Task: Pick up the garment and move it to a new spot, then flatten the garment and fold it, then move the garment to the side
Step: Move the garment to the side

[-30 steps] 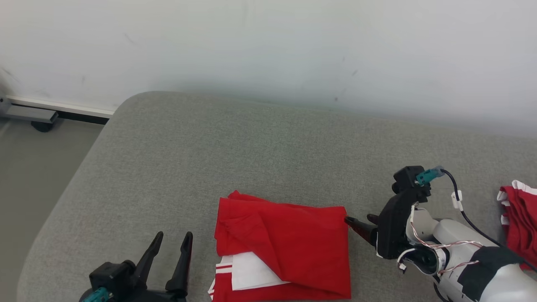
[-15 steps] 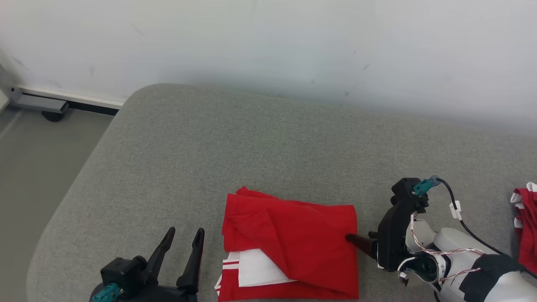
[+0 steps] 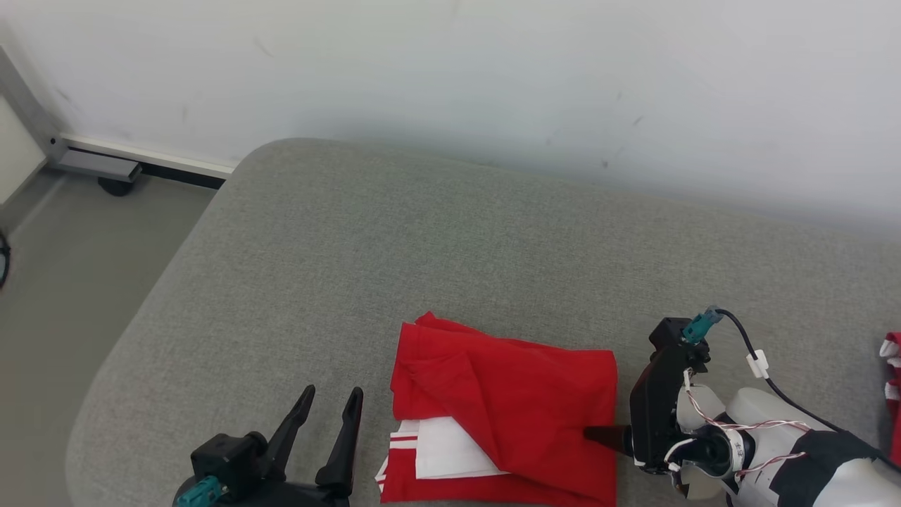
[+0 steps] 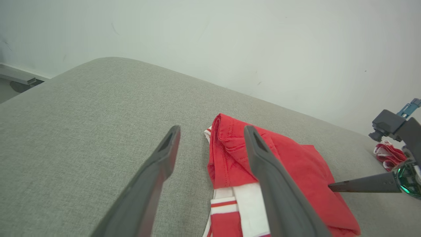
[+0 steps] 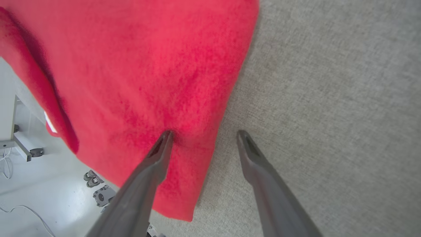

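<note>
The folded red garment [image 3: 507, 401] lies near the front edge of the grey cushion [image 3: 352, 246], with white striped parts showing at its near left. The right tool [image 5: 204, 133], fingers apart, straddles the garment's right edge: one finger touches the red cloth, the other is over bare cushion. The left tool [image 3: 334, 391], fingers apart and empty, hovers just beside the garment's left edge.

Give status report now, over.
Left end effector open, beside garment. Right end effector open, straddling its right edge. Garment folded. Another red cloth far right.
</note>
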Controlling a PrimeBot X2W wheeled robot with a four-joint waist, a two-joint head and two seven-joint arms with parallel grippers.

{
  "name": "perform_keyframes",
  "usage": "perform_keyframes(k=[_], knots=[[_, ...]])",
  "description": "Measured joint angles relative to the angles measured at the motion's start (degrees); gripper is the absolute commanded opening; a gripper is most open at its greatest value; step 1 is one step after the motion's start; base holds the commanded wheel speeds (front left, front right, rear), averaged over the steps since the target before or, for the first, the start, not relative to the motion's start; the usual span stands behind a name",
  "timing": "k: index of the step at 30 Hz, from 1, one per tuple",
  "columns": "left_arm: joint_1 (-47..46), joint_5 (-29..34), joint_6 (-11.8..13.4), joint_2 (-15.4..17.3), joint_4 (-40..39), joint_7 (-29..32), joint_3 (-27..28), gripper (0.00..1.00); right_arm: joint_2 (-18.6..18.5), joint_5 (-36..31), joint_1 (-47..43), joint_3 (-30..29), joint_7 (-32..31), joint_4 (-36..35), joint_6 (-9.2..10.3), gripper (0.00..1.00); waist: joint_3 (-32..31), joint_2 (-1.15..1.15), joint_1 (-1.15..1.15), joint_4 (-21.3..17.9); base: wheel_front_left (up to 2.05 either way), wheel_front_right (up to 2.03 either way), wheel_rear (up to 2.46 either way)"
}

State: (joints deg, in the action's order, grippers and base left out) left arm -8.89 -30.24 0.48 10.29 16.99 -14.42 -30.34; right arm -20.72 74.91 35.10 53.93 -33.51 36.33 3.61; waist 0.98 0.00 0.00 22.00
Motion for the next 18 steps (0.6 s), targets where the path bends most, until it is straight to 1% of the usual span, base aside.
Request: perform_keyframes(k=[6,7,8,9,10,14,18], knots=[[-0.03,-0.01,-0.18,-0.70,0.55,0.00,0.07,1.00,0.05,0.62,-0.02,-0.08,-1.60,-0.23,0.71,1.00,0.52,0.00,0.00,1.10,0.00,0.00,0.00],[-0.04,-0.01,-0.38,-0.76,0.68,0.00,0.11,1.00,0.05,0.64,0.01,-0.09,-1.98,-0.20,0.86,0.81,0.62,0.00,0.00,1.31,0.00,0.00,0.00],[-0.07,-0.01,-0.45,-0.78,0.76,0.01,0.16,1.00,0.03,0.64,0.03,-0.13,-2.38,-0.20,0.96,0.48,0.73,0.00,0.00,1.49,0.00,0.00,0.00],[-0.10,-0.01,-0.46,-0.80,0.90,0.00,0.35,1.00,0.08,0.71,0.12,-0.22,-2.68,-0.02,1.00,0.18,0.82,0.00,0.00,1.65,0.00,0.00,0.00],[-0.11,-0.01,-0.46,-0.80,1.00,0.00,0.53,1.00,0.09,0.98,0.21,-0.37,-2.89,0.12,1.01,0.00,0.88,0.00,0.00,1.77,0.00,0.00,0.00],[-0.12,-0.01,-0.47,-0.87,1.38,0.00,0.92,1.00,0.51,2.36,0.20,-1.05,-3.32,0.33,1.37,0.00,0.95,0.00,0.00,1.90,0.00,0.00,0.00],[-0.10,-0.03,-0.47,-0.71,1.86,0.00,1.91,1.00,0.88,2.14,0.94,-1.24,-3.26,0.46,1.43,0.00,0.86,0.00,0.00,1.35,0.00,0.00,0.00]])
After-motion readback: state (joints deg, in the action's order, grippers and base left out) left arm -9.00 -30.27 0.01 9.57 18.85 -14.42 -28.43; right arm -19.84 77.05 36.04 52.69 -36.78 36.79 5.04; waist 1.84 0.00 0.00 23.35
